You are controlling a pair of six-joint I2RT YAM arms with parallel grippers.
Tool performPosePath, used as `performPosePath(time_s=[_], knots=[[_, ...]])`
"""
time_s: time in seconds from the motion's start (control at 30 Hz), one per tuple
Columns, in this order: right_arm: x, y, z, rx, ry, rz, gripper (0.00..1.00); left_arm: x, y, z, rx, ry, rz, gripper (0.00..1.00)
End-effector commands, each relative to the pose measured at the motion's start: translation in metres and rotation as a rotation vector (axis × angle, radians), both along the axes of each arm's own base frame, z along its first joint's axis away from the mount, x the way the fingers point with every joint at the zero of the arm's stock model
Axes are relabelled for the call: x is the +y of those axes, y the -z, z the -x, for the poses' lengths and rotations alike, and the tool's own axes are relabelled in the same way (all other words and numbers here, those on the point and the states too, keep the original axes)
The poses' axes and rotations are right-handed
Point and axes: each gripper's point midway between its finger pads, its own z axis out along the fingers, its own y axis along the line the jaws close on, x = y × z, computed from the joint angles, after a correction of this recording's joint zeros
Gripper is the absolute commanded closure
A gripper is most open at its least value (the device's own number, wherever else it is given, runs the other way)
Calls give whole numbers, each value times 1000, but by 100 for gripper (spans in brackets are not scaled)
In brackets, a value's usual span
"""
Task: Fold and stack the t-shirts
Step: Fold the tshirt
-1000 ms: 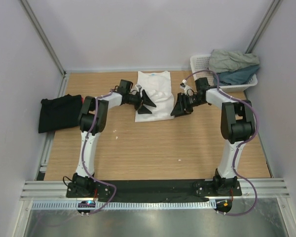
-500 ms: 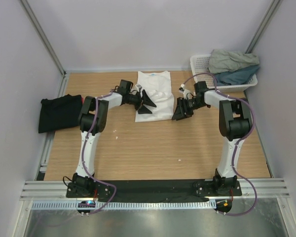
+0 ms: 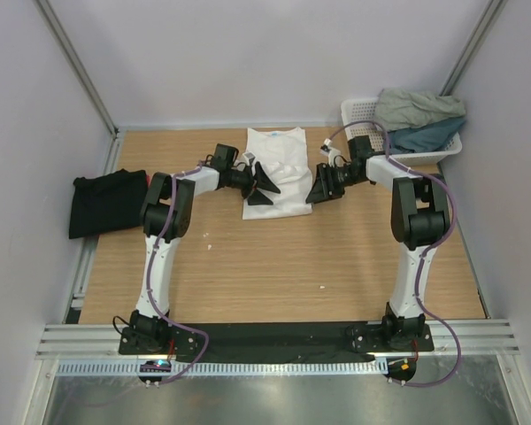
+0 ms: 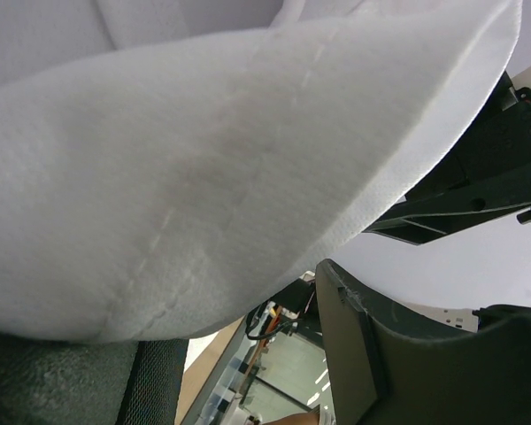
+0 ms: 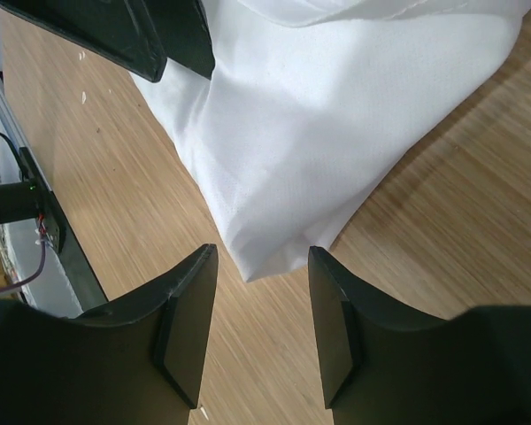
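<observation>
The white t-shirt (image 3: 281, 168) lies partly folded at the back middle of the table. My left gripper (image 3: 264, 184) is open at its near left part; in the left wrist view the white cloth (image 4: 212, 150) drapes over the jaws, one finger (image 4: 398, 354) bare. My right gripper (image 3: 321, 189) is open at the shirt's near right corner, which lies between its fingertips (image 5: 336, 301) in the right wrist view (image 5: 265, 252). A black t-shirt (image 3: 106, 202) lies folded at the far left. Grey-green (image 3: 416, 106) and teal (image 3: 429, 135) shirts sit in the basket.
The white lattice basket (image 3: 361, 112) stands at the back right corner. Grey walls close the table on three sides. A metal rail (image 3: 274, 341) runs along the near edge by the arm bases.
My right gripper dipped toward the near side, then came back up to the shirt's near right corner. The left gripper and the shirts have not moved.
</observation>
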Motion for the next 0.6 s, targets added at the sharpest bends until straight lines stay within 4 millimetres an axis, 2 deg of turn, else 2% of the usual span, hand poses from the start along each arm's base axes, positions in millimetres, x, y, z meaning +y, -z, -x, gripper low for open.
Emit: performPosePath(time_s=[0.0, 0.2, 0.43, 0.53, 0.57], knots=[[12, -9, -11, -37, -18, -45, 49, -2, -4, 4, -10, 15, 14, 43], [33, -3, -4, -16, -57, -71, 49, -2, -2, 4, -9, 16, 12, 43], [44, 1, 3, 22, -65, -85, 49, -2, -3, 4, -9, 15, 11, 43], [43, -4, 12, 67, -54, -106, 55, -2, -3, 3, -11, 14, 11, 43], [40, -3, 19, 88, -51, -105, 63, -3, -5, 3, -17, 16, 12, 43]])
